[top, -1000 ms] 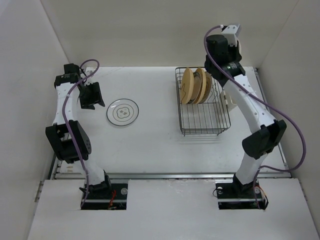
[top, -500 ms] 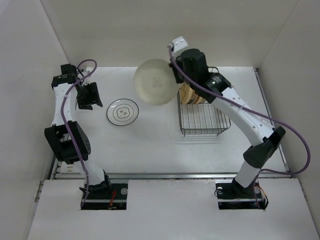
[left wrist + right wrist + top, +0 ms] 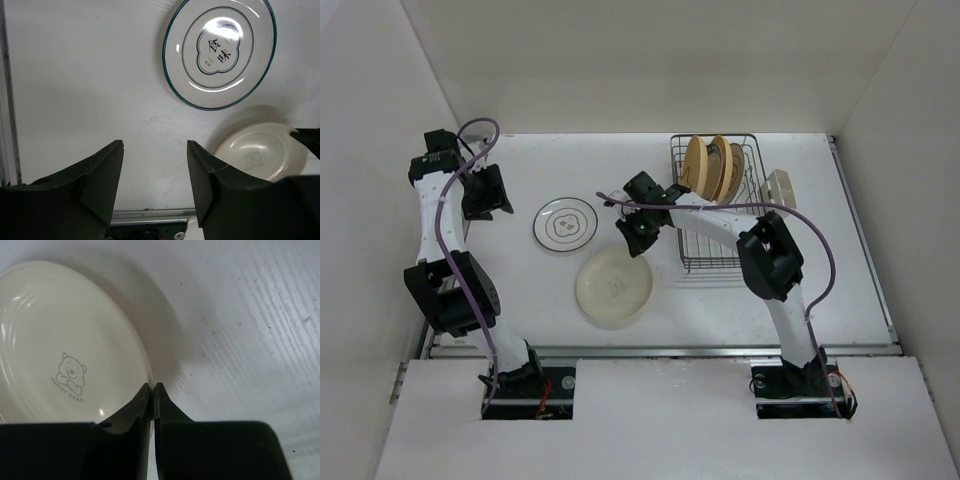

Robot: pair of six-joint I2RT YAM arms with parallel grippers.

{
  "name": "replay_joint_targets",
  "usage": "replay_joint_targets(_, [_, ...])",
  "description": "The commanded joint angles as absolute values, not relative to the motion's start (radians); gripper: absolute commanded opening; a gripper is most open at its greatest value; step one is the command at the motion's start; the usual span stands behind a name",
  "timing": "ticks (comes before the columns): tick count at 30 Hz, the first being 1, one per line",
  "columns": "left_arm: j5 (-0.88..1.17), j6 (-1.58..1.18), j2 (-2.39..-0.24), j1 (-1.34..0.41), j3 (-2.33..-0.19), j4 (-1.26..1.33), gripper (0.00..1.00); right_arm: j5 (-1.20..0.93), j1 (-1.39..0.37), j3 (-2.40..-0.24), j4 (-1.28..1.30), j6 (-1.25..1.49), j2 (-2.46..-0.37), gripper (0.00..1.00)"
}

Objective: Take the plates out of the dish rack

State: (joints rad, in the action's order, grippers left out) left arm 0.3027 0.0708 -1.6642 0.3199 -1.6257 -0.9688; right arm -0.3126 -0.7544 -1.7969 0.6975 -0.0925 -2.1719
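My right gripper [image 3: 629, 247] [image 3: 152, 388] is shut on the rim of a cream plate [image 3: 614, 288] [image 3: 65, 347] with a small bear print. It holds the plate low over the table, in front of the white ringed plate [image 3: 565, 223] [image 3: 220, 50] that lies flat. I cannot tell if the cream plate touches the table. The dish rack [image 3: 725, 235] holds two yellow-tan plates [image 3: 698, 170] upright at its far end, with a darker-rimmed plate [image 3: 736, 168] behind them. My left gripper [image 3: 480, 197] [image 3: 155, 147] is open and empty, left of the ringed plate. The cream plate also shows in the left wrist view [image 3: 260, 152].
A beige caddy [image 3: 780, 188] hangs on the rack's right side. White walls close in the table on the left, back and right. A metal rail [image 3: 660, 350] runs along the near edge.
My right arm swung the cream plate from high up beside the rack down to the table's front middle. My left gripper drew back a little to the left.
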Motion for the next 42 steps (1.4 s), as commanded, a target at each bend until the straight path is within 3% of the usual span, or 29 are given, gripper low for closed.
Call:
replay_joint_targets(1, [0.282,0.08,-1.608,0.319,-1.606,-0.969,0.51,-0.341,-0.765,-1.798,0.655,-0.077,-2.16,0.0])
replay_joint_targets(4, [0.27,0.08,-1.608,0.319,-1.606,-0.959,0.51,-0.304,-0.765,-1.775,0.632,-0.052,-2.149,0.21])
replay_joint_targets(6, [0.27,0.08,-1.597,0.319,-1.606,-0.959,0.51,-0.281,-0.765,-1.759,0.623,-0.04,-2.131,0.46])
replay_joint_targets(11, [0.27,0.08,-1.597,0.319,-1.606,-0.959,0.51,-0.163,-0.765,-1.828,0.635,0.001,-2.027,0.76])
replay_joint_targets(13, [0.261,0.08,-1.597,0.319,-1.606,-0.959,0.51,-0.117,-0.765,-1.853,0.621,0.052,-1.965,0.85])
replay_joint_targets(18, [0.261,0.089,-1.588,0.319,-1.606,-0.959,0.51,0.159,-0.684,-1.908,0.561,0.218,-1.751,0.95])
replay_joint_targets(23, [0.261,0.089,-1.578,0.319,-1.606,-0.959,0.51,0.374,-0.493,-1.919,0.632,0.408,-1.68,0.97])
replay_joint_targets(26, [0.261,0.089,-1.578,0.319,-1.606,-0.959,0.51,0.315,-0.332,-1.919,0.748,0.481,-1.695,0.94])
replay_joint_targets(29, [0.261,0.11,-1.556,0.319,-1.597,-0.95,0.51,0.239,-0.226,-1.861,0.784,0.506,-1.707,0.85])
replay_joint_targets(37, [0.218,0.129,-1.537,0.319,-1.557,-0.931,0.52,0.157,-0.169,-1.701,0.669,0.483,-1.782,0.53])
replay_joint_targets(42, [0.218,0.129,-1.528,0.319,-1.548,-0.931,0.52,0.162,-0.169,-1.73,0.649,0.483,-1.862,0.47])
